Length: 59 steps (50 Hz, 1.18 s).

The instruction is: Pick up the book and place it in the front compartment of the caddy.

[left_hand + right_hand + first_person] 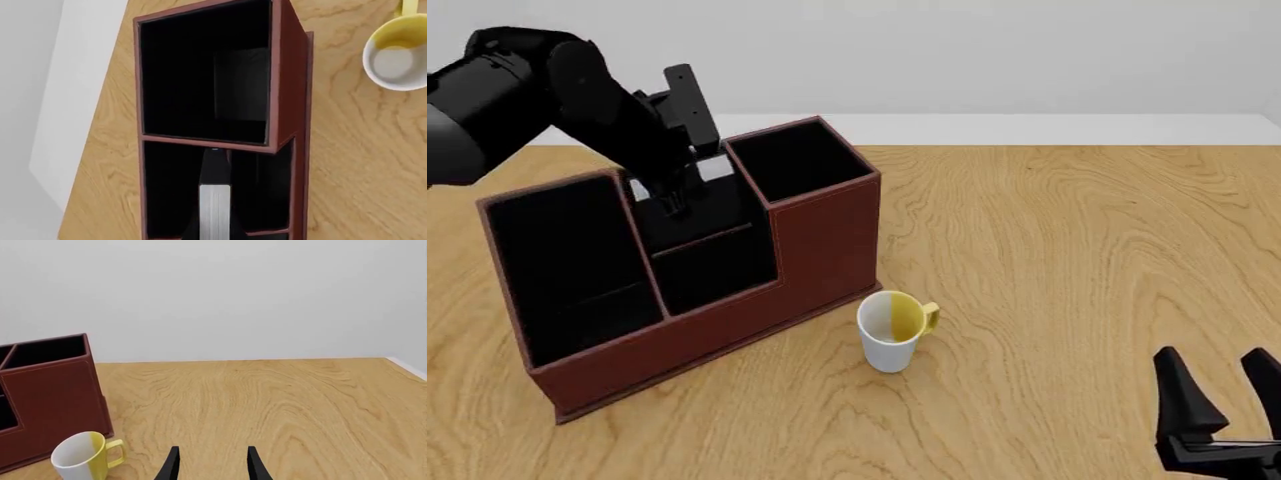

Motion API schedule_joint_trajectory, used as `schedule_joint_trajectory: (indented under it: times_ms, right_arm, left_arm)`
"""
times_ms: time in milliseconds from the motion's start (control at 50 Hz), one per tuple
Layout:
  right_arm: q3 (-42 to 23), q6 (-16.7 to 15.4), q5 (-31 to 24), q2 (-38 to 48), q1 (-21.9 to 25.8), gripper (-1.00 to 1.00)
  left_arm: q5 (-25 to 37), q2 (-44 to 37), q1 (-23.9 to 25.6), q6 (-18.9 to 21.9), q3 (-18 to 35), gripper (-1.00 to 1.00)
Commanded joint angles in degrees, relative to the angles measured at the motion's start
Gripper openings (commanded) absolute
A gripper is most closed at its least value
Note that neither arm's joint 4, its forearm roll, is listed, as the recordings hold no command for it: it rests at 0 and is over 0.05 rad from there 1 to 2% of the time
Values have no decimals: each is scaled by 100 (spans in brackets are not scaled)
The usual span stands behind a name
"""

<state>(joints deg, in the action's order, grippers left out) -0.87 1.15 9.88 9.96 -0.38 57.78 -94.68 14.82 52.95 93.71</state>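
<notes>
Your left claw (675, 205) is down at the top of the caddy (694, 340), over its middle section, and its jaws stand narrow on the book (714, 168). Most of this is hard to read. The fingers are black against the black lining, so in the front view you see only a pale strip of page edge on either side of them. In the left wrist view the fingertips show only faintly, at the bottom edge on either side of the book. There the book (215, 205) appears edge-on, a grey-white page edge under a black cover, upright in line with the camera and inside the caddy (287, 75). It sits in the cell next to the big square one. You cannot tell how deep it reaches, nor whether it touches the floor. In the front view it is behind the low stepped pocket, not in it.

Just right of the caddy's front corner, on the table (1068, 250), stands a white mug (892, 335) with a yellow inside, upright and apart from the caddy wall. The left wrist view cuts the mug (397, 60) at the frame edge.

Far right and nearest you, your right claw (1221, 400) is spread wide and holds nothing. The frame cuts off its base. It is well apart from the book. Its own camera shows the two fingertips of the right claw (212, 467) above bare wood, with the mug (80, 457) and one end of the caddy (53, 385) off to one side.
</notes>
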Motion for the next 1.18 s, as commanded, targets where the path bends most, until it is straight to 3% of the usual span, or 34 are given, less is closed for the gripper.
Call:
schedule_joint_trajectory:
  times_ms: [20, 240, 260, 820, 1120, 1180]
  right_arm:
    - [10, -2, -28, -31, -21, 100]
    - [27, -18, 217, 218, -15, 100]
    - [26, -5, 241, 249, -6, 100]
    - [12, 10, 256, 263, 1, 100]
    - [-3, 30, 61, 45, 3, 100]
    - [-24, 42, -365, -379, -7, 100]
  left_arm:
    - [-265, -216, -58, 129, -10, -100]
    - [-456, -443, -271, 301, 72, -100]
    - [-480, -467, -293, 311, 105, 100]
    - [-435, -317, -394, 384, 269, 100]
    - [162, 690, 28, 282, 296, 100]
    - [390, 1038, 219, 204, 297, 100]
